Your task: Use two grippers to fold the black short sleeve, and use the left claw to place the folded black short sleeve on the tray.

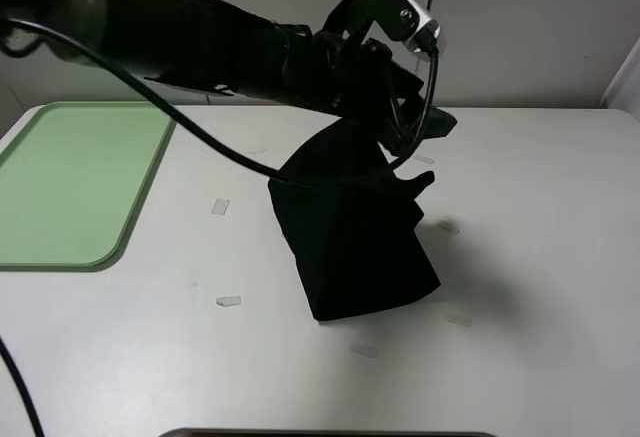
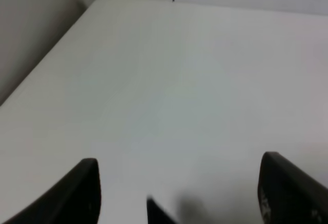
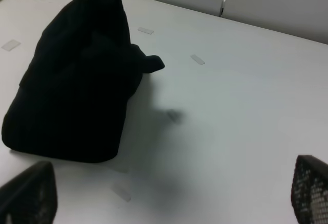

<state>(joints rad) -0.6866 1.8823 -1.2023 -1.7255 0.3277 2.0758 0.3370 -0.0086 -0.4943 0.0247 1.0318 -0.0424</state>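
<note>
The black short sleeve [image 1: 355, 242] stands bunched just below my left gripper [image 1: 400, 137], which is part open and empty; its lower end rests on the white table near the middle. The left arm reaches in from the upper left, its grey block [image 1: 405, 15] tilted up. In the left wrist view the left gripper [image 2: 179, 196] shows two dark fingertips [image 2: 79, 193] with a sliver of dark cloth [image 2: 154, 212] low between them. The pale green tray [image 1: 70, 177] lies at the far left. My right gripper [image 3: 169, 196] is open, well above the table with the shirt [image 3: 77, 90] beyond it, and is out of the exterior high view.
Small whitish tape strips [image 1: 220, 206] dot the table around the shirt, with more [image 1: 228, 301] toward the front and others [image 3: 197, 59] seen behind it. A black cable [image 1: 200, 132] droops from the left arm over the table.
</note>
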